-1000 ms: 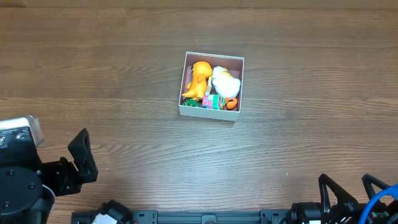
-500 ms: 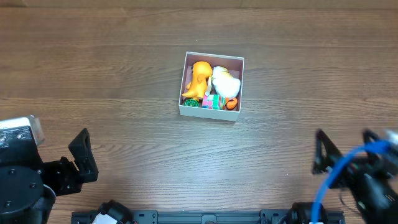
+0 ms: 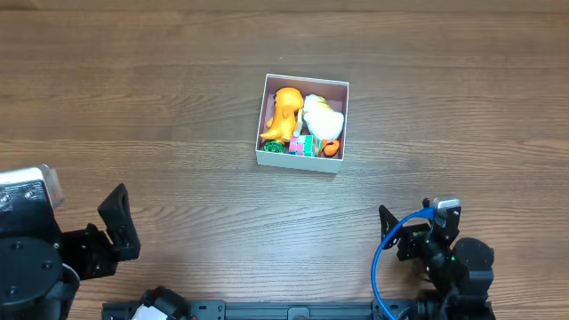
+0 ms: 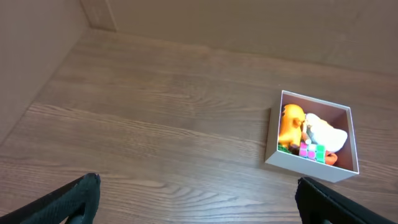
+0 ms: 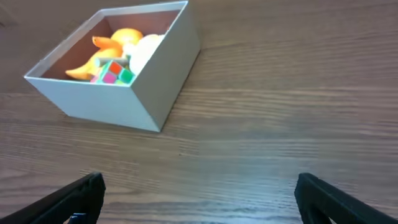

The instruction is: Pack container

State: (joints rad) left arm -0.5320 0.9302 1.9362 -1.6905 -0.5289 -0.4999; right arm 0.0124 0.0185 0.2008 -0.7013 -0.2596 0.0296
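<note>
The container point(image 3: 298, 161) is a square white box on the wooden table, a little above centre. It holds an orange dinosaur toy point(image 3: 284, 111), a white toy point(image 3: 322, 116) and a pink-and-green cube point(image 3: 304, 145). My left gripper point(image 3: 116, 227) is open and empty at the lower left, far from the box. My right gripper point(image 3: 418, 227) is open and empty at the lower right, below the box. The left wrist view shows the container point(image 4: 308, 169) ahead and to the right of the open jaws point(image 4: 198, 193). The right wrist view shows it point(image 5: 112, 102) ahead and to the left of the open jaws point(image 5: 199, 186).
A small orange piece point(image 3: 331, 148) and a green piece point(image 3: 272, 148) lie in the box's front corners. A blue cable point(image 3: 380, 267) loops beside the right arm. Bare wooden table surrounds the box on all sides.
My right arm has swung in from the bottom right corner to the left, and now points toward the box. My left arm and the box have not moved.
</note>
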